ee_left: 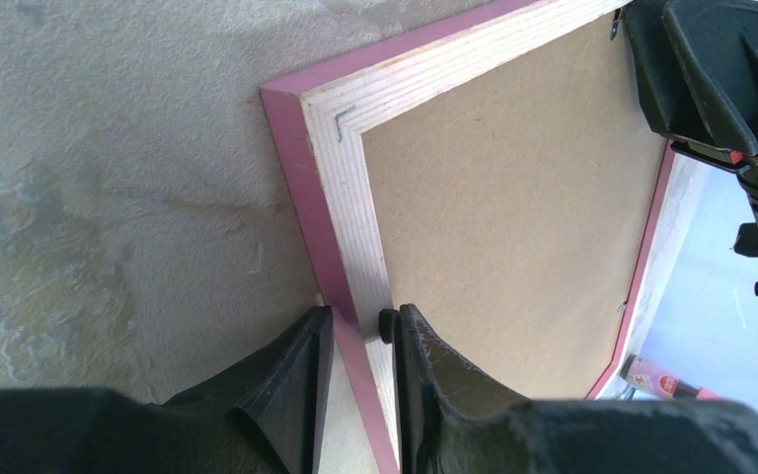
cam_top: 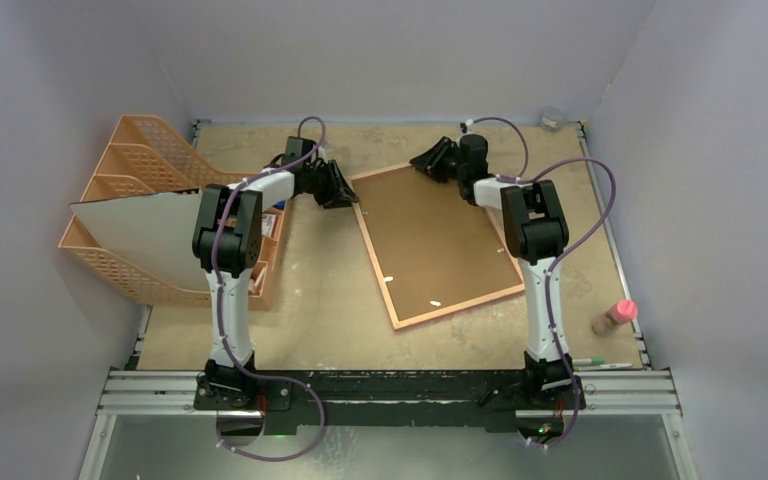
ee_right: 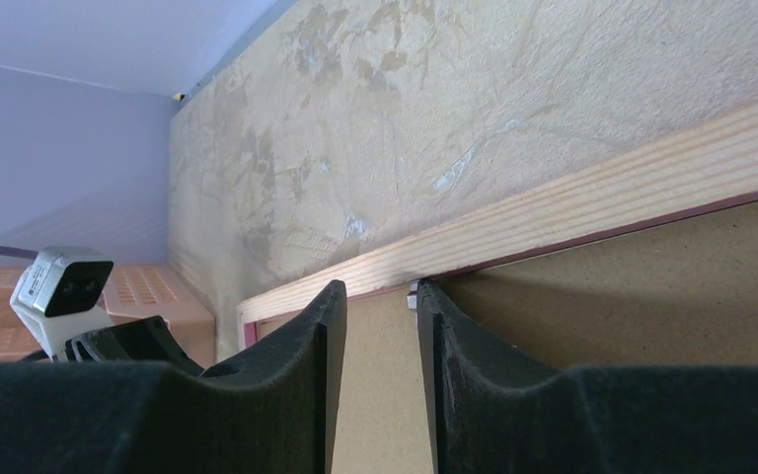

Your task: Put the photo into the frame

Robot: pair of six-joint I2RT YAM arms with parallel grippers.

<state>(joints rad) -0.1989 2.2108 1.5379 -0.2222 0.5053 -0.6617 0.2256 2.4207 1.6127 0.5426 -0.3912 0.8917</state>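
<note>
Lying face down right of the middle of the surface (cam_top: pixel 310 300), the frame (cam_top: pixel 460 307) sits askew, with its one brown backing board (cam_top: pixel 435 240) uppermost inside the pale wood rim. The left jaws straddle the frame's left rim (ee_left: pixel 341 188) just short of the far-left corner. One finger (ee_left: pixel 291 395) stands outside on the surface and the other finger (ee_left: pixel 434 395) stands inside over the backing board, and the two pinch the pink-edged rim between them. The right jaws hang at the far end of the frame, tips over the backing board (ee_right: pixel 651 286) just inside the far rim (ee_right: pixel 592 197). They stand a little spread, with only board showing in the gap and a small pale tab (ee_right: pixel 413 291) beside one tip. The left arm (cam_top: pixel 228 230) reaches far from its near base and bends right to the frame's corner. The right arm (cam_top: pixel 535 225) reaches far from its base and bends left over the frame's far-right corner. Counted: one frame, one backing board, two arms, one orange rack (cam_top: pixel 145 160) at the left holding one pale sheet (cam_top: pixel 135 230), and one pink-capped bottle (cam_top: pixel 615 315) at the right edge
</note>
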